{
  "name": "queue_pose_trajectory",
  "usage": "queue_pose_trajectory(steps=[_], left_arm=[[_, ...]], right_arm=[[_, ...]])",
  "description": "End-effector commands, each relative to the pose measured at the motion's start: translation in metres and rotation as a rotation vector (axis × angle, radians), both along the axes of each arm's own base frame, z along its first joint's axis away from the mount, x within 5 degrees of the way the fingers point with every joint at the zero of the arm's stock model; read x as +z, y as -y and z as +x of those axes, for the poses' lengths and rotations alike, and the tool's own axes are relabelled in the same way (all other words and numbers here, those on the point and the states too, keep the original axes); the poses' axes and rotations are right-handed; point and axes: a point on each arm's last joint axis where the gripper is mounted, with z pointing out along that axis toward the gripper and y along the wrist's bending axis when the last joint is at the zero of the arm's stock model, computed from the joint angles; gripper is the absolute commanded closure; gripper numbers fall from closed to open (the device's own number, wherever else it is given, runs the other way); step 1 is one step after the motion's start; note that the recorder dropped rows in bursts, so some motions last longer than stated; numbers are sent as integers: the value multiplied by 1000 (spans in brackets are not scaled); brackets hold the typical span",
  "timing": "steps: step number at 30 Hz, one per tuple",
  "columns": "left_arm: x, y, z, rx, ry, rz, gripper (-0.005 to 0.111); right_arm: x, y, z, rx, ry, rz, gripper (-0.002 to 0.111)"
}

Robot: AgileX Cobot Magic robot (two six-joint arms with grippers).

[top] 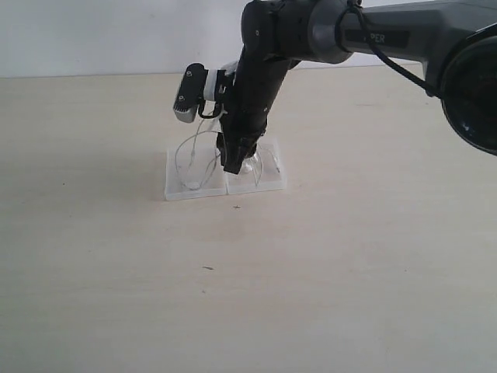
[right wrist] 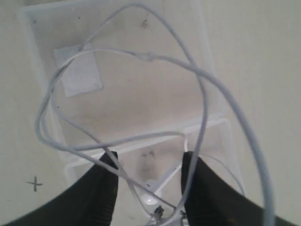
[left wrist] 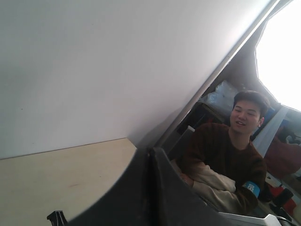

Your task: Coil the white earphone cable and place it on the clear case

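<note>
Black fingers (right wrist: 101,188) of the right gripper (right wrist: 148,160) fill the near edge of the right wrist view, and they stand spread apart, pinching nothing that I can see. Between them sits a small white earbud (right wrist: 149,195), with thin strands running past the inner faces of both fingers.

And there's the thin white earphone cable (right wrist: 149,57), draped in loose, wide loops over the flat translucent plastic case (right wrist: 155,108). The loops cross both joined square halves. One strand passes over the small white rectangular label (right wrist: 77,70) on the far half, while another sweeps out past the case wall and over the pale wood-look tabletop (right wrist: 263,47). A tiny dark cross-shaped mark (right wrist: 34,183) sits on the table just beside the case.

From the exterior view, the dark right arm reaches down across the middle, its gripper tip right at the seam between the two halves. The cable arches up over the left half.

Over on the left wrist view, the left gripper (left wrist: 151,155) points up at a white wall (left wrist: 94,70), dark fingers pressed together with only a seam between them.
</note>
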Motion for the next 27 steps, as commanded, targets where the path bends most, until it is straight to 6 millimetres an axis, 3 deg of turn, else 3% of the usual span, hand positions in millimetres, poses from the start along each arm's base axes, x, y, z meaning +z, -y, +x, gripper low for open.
queue_pose_trajectory(steps=[1,9,20,27], left_arm=[[2,3,-2,-7,10,-3,107],[2,3,-2,-7,10,-3,107],[2,2,-2,-6,11,-6,107],[2,2,-2,-6,11,-6,107]], right_arm=[[12,0,-1,-10,3,5,58],[12,1,-2,-64,-24,7,46],[14,5,-10,-123,-114,-27,45],[29,3,-20,-140,-196,19,45]])
